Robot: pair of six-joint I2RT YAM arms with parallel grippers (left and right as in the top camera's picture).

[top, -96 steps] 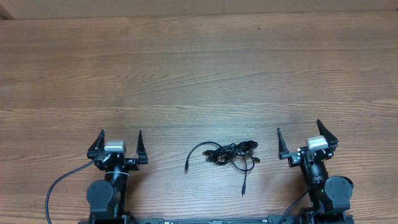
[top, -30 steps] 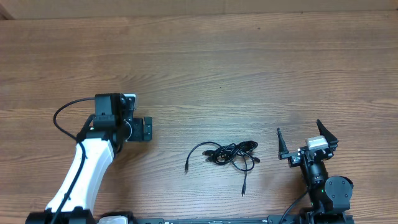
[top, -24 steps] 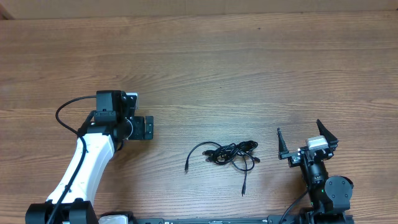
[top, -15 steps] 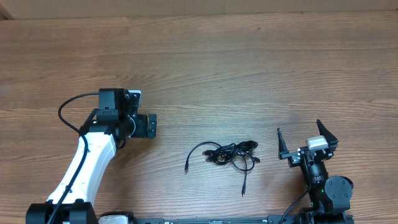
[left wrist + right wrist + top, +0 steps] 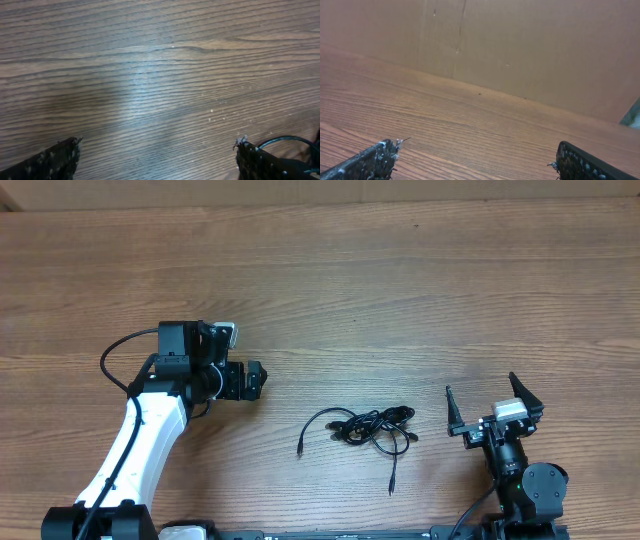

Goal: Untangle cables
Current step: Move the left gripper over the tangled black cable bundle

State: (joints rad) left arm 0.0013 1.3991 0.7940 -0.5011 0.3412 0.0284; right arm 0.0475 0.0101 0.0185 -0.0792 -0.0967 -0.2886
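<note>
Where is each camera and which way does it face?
Overhead: above the table, looking straight down; left arm, right arm, cables show.
Left wrist: looking down at wood past its open jaws; a cable loop lower right.
Right wrist: looking low across the table to a tan wall, open jaws below.
Shared: overhead and left wrist both show cables.

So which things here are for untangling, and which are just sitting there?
For the job:
tangled bunch of thin black cables with small plugs
black two-finger left gripper, open, apart from the bunch
black two-finger right gripper, open, apart too

Just there:
brown wooden table
tan board behind the table
thick black wire fixed to the left arm
</note>
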